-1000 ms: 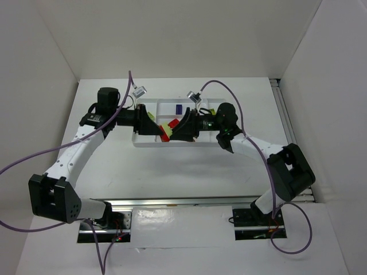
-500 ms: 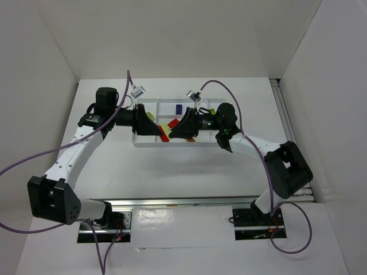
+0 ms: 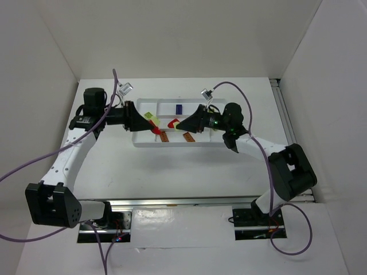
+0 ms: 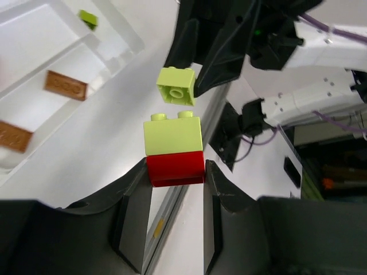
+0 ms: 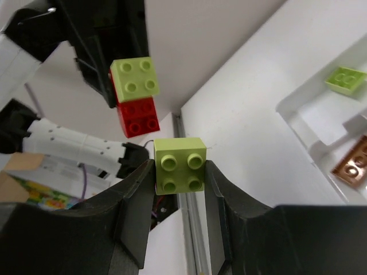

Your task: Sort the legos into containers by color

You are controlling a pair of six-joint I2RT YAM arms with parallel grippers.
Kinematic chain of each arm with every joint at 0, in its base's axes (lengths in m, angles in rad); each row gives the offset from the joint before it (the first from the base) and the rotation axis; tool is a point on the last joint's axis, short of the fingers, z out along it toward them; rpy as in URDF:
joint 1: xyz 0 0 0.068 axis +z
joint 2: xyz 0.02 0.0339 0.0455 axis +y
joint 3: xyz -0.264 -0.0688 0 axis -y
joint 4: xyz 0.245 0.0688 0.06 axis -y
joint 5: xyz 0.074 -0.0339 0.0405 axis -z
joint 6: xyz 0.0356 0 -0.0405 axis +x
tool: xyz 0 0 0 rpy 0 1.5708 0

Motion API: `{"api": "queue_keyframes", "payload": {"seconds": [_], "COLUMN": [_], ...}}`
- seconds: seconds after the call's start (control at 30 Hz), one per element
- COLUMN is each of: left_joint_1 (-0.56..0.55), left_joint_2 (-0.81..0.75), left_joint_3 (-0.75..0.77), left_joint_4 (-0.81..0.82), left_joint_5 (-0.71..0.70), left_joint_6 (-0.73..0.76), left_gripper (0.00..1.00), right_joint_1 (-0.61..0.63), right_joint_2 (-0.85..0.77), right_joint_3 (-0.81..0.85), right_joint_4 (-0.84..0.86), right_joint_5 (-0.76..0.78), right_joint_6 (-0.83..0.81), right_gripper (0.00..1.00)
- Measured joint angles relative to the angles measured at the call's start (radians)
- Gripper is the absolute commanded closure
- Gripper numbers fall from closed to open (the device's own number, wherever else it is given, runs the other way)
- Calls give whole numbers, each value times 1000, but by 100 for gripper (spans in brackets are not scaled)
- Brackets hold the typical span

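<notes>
Above the tray [image 3: 146,143], our left gripper [image 4: 175,172] clamps the red brick [image 4: 175,167] under a stacked yellow-green brick [image 4: 173,134]. That stack's studs point right at our right gripper [image 5: 179,172], which pinches the square free brick [image 5: 179,165] just apart. A loose yellow-green brick [image 5: 347,79] lies toward the tray's far left, nearer our left arm.
</notes>
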Motion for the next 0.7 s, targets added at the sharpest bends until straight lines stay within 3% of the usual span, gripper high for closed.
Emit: {"api": "queue_keyframes", "payload": {"seconds": [0.17, 0.3, 0.43, 0.7], "left_joint_1": [67, 103, 125, 136], "left_joint_2": [-27, -53, -127, -191], "left_joint_3": [12, 121, 133, 103], "left_joint_4": [-50, -203, -291, -378], "left_joint_5": [-175, -516, -779, -925], "left_joint_6": [-66, -134, -200, -241], "left_gripper": [100, 100, 100, 100], "right_joint_1": [59, 146, 187, 245], "right_joint_2": [16, 139, 341, 676], "right_joint_3": [113, 328, 565, 866], "right_joint_4": [-270, -427, -551, -808], "right_joint_5": [177, 359, 475, 596], "right_joint_6": [-145, -253, -325, -450], "right_gripper": [88, 88, 86, 82]}}
